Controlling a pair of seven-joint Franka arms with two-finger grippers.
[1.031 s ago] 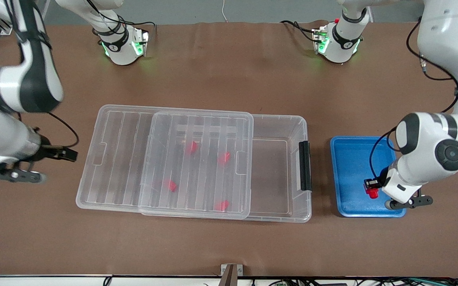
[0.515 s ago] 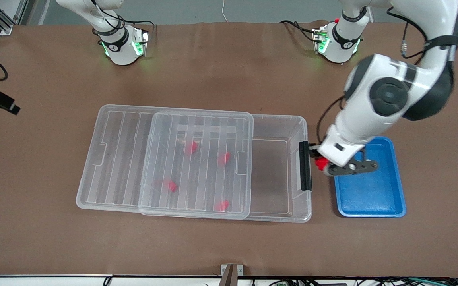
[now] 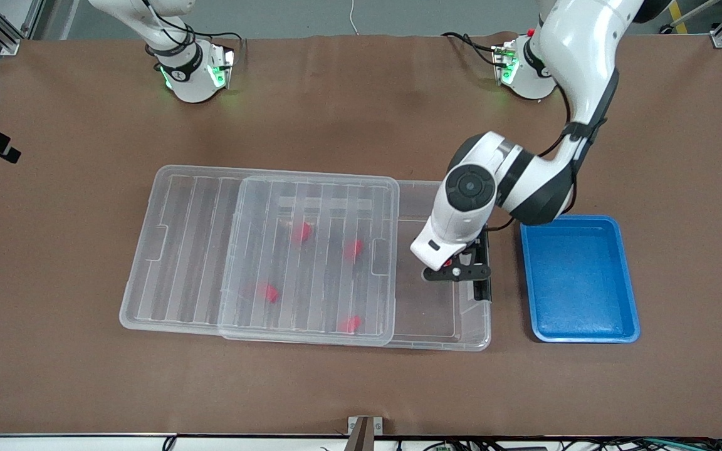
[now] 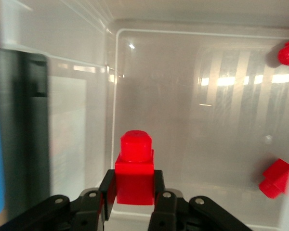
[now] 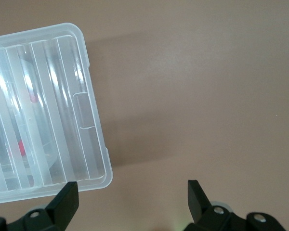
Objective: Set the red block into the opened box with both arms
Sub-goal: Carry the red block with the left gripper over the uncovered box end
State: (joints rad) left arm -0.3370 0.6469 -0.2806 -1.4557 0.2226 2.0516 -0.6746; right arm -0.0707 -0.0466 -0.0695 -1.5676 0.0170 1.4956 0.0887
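The red block (image 4: 135, 166), stepped with a stud on top, sits between the fingers of my left gripper (image 4: 134, 188), which is shut on it. That gripper (image 3: 455, 270) hangs over the uncovered end of the clear box (image 3: 436, 326), just inside the black latch (image 3: 481, 291). In the front view the wrist hides the block. The ribbed clear lid (image 3: 192, 250) lies slid toward the right arm's end and covers most of the box. My right gripper (image 5: 131, 188) is open over bare table beside the lid's corner (image 5: 94, 163). It shows only at the edge of the front view.
Several other small red pieces (image 3: 301, 233) lie in the box under the lid; two of them (image 4: 275, 177) appear in the left wrist view. An empty blue tray (image 3: 580, 279) stands beside the box at the left arm's end.
My left gripper has carried the red block up out of the blue tray and across the latch to over the box's open end. The right arm drew back off the table's end.
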